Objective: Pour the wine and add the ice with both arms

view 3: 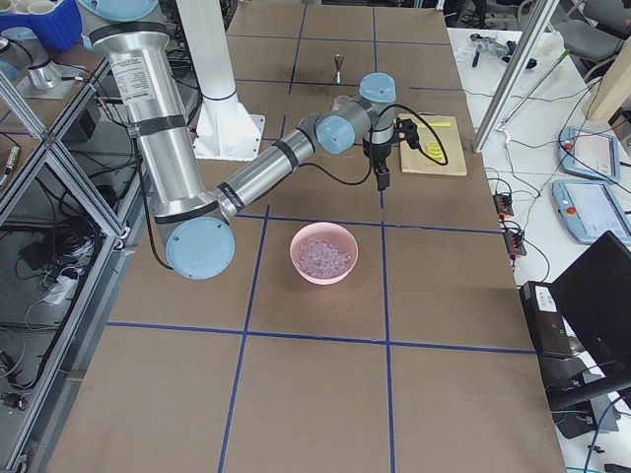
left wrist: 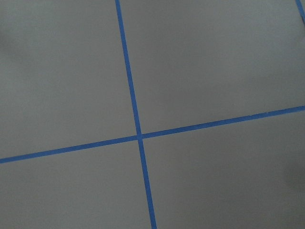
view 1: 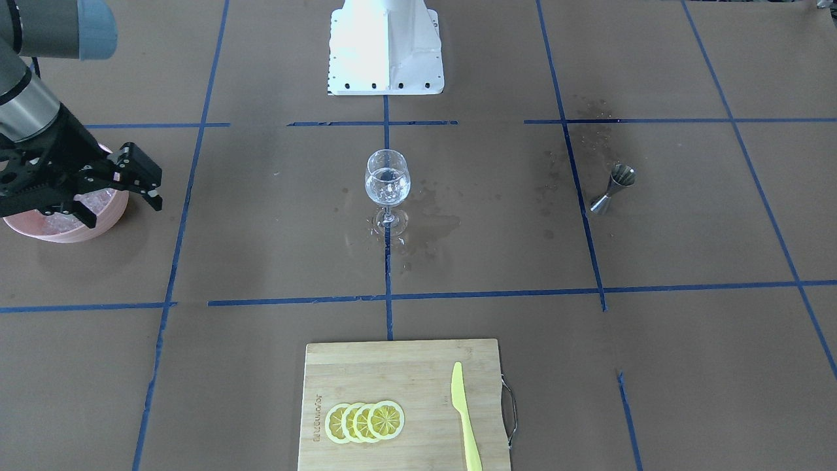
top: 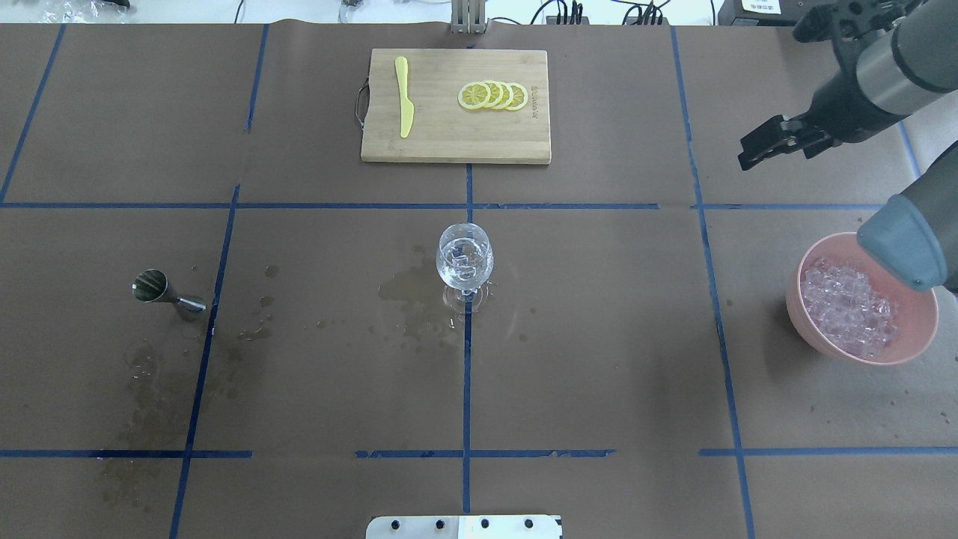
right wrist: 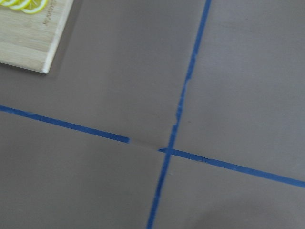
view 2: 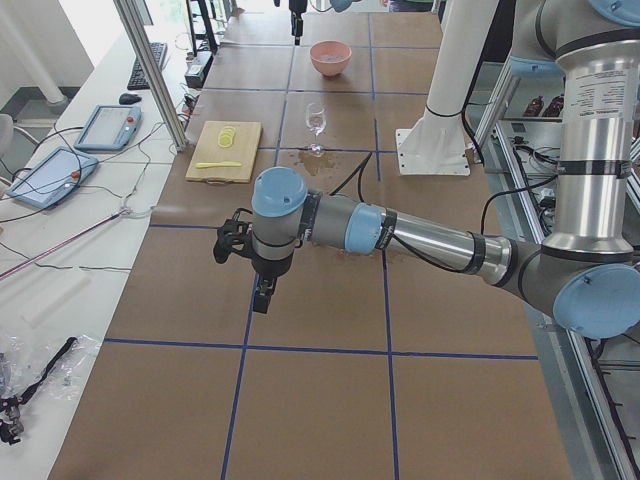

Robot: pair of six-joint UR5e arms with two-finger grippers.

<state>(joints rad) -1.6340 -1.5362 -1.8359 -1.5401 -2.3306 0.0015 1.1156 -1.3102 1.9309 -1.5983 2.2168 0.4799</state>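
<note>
Right tool [view 1: 123,214] is hanging up in the air with its fingers spread wide and nothing between them. The front cam makes it look like it's over the pink bowl [top: 793,307], but the side view puts it past the bowl, toward the cutting board [top: 449,138]. Its wrist cam only sees blue tape lines [right wrist: 176,119] and a corner of the board. My read is that it's moving high up so it can't clip anything.

Left tool [view 2: 262,300] points down over bare tabletop [top: 599,337] at the robot's left end, well apart from all the props. It only shows in that one side view, so I can't tell whether it's wide or closed.

The wine glass [top: 464,258] stands upright in the middle, right on a tape line, which I'd guess is so both arms can reach it. The wine [view 1: 387,191] is a small amount of clear, watery liquid low in the glass, and there seem to be a few cubes in with it.

The rest of the ice [top: 846,307] is a heap of small glassy cubes in the pink bowl on the robot's right. The steel jigger [top: 161,290] sits alone on the left.

There are dark wet patches [top: 408,288] around the glass foot and near the jigger, so probably splashes. Lemon slices [top: 494,95] and a yellow knife [top: 404,97] are on the board, apparently untouched.

To me the pour and the ice both look basically done.
</note>
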